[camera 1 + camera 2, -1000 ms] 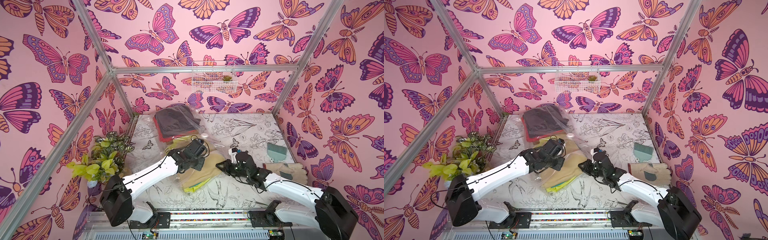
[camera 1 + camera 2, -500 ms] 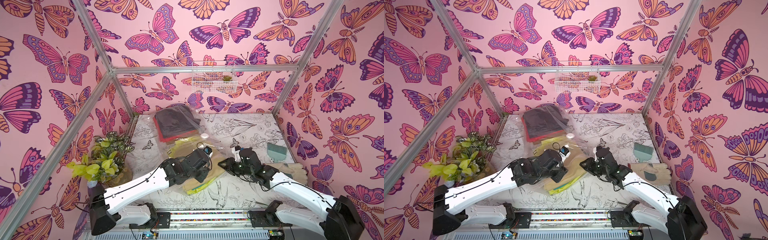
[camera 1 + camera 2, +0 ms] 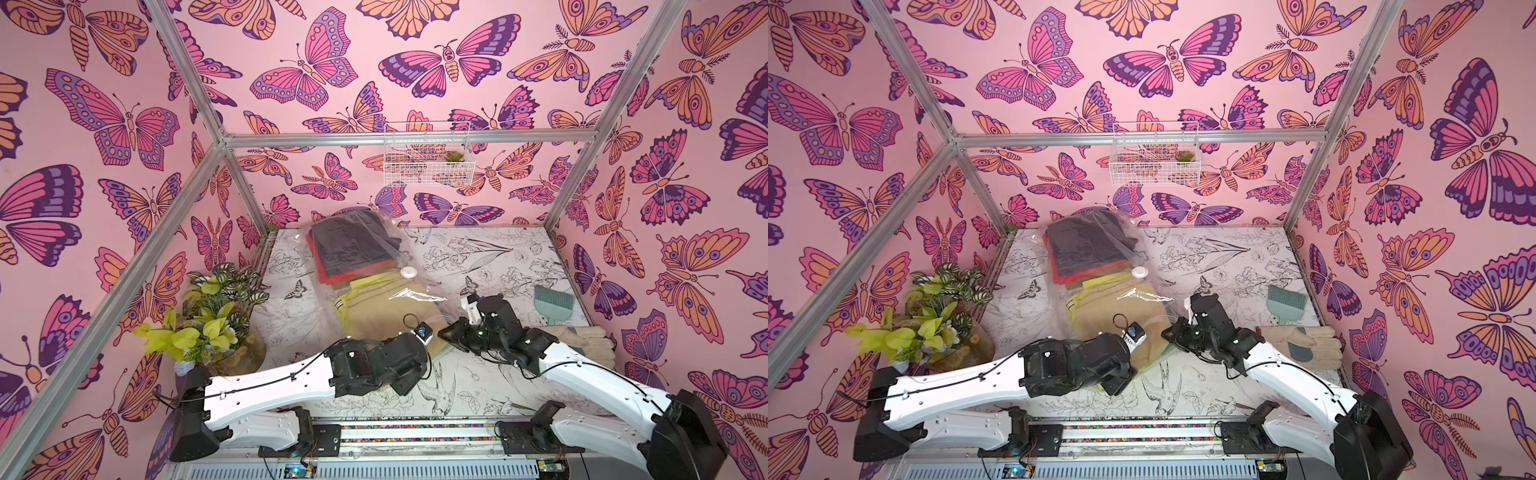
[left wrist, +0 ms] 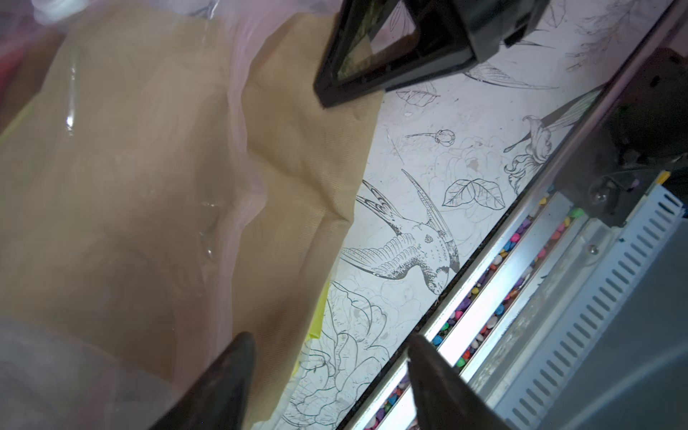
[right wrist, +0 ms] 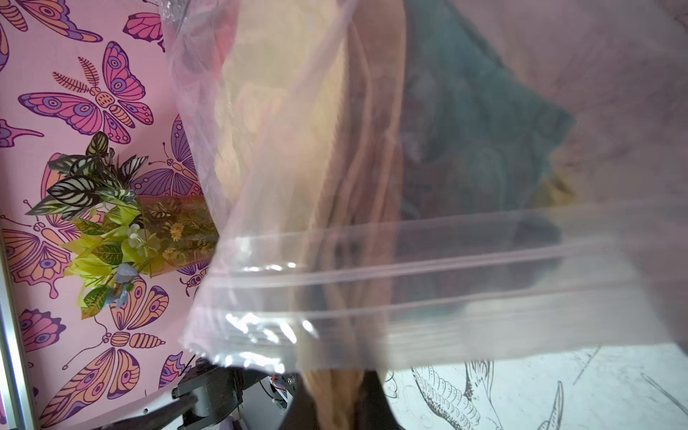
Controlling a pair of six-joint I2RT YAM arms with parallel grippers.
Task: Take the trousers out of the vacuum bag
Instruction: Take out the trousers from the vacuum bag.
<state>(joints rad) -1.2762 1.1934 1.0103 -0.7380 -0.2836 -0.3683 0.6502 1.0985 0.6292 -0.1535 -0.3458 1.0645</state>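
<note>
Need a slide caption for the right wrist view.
Right pincer shut on tan folded cloth trousers sticking out past the zip edge of the crinkly transparent plastic vacuum bag.

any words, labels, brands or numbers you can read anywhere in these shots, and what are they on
No text can be read in any view.
Small blue and white tag near the wrist of the left arm: its print is too small to read.
Vacuum bag: no print shows on the plastic.
White valve cap: no lettering can be made out.
</note>
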